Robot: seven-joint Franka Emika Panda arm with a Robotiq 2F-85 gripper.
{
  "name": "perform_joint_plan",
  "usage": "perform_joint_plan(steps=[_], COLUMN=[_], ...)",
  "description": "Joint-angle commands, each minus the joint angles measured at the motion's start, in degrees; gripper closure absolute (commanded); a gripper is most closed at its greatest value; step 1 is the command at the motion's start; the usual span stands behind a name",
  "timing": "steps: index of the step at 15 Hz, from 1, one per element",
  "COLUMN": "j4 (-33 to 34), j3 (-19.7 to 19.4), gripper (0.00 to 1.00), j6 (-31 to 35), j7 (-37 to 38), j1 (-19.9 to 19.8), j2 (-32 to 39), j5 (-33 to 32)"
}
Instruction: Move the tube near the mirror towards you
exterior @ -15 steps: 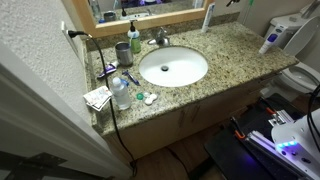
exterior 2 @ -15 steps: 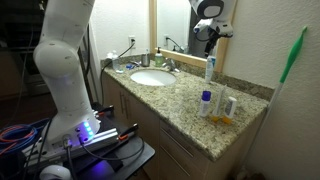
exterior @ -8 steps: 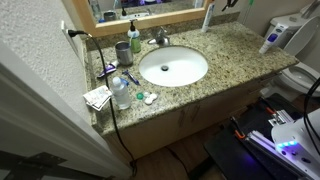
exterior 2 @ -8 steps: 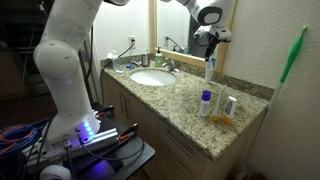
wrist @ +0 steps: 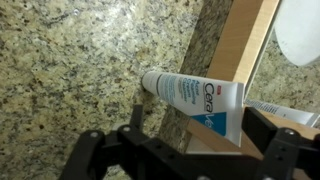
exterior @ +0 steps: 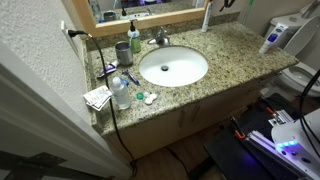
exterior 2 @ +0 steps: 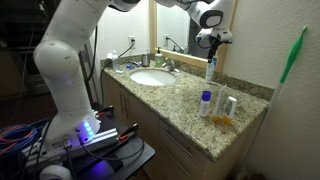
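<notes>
The tube (exterior 2: pixel 209 68) stands on its cap, right under my claw (exterior 2: pixel 211 42). Its long side runs up and down, with the flat end on top, and it stands free in front of the mirror (wrist: pixel 243 50) frame just behind the claw. My claw is wide open and holds nothing. Its fingers (wrist: pixel 88 152) sit on each side of the tube's top and do not touch it. My arm (exterior 2: pixel 70 60) goes up high and bends over the counter (exterior 2: pixel 180 97), so the claw points down at a slant.
</notes>
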Motion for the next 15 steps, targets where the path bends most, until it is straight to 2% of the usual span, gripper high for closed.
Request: perform_joint_plan(steps=[1,6,10,15], j4=[2.0,0.41,2.1,3.68], j3=[2.24,2.02,1.84,2.7], gripper=[0.0,0.0,0.0,0.0], j6=[0.88,-0.01,-0.46,-0.1], j7=[-0.25,-0.56,0.02,0.71], j1=[-1.56,-1.06,-0.56,-0.4], j2=[1.39,-0.89,0.86,2.61], j5=[-0.58,-2.53,-5.41,-5.6])
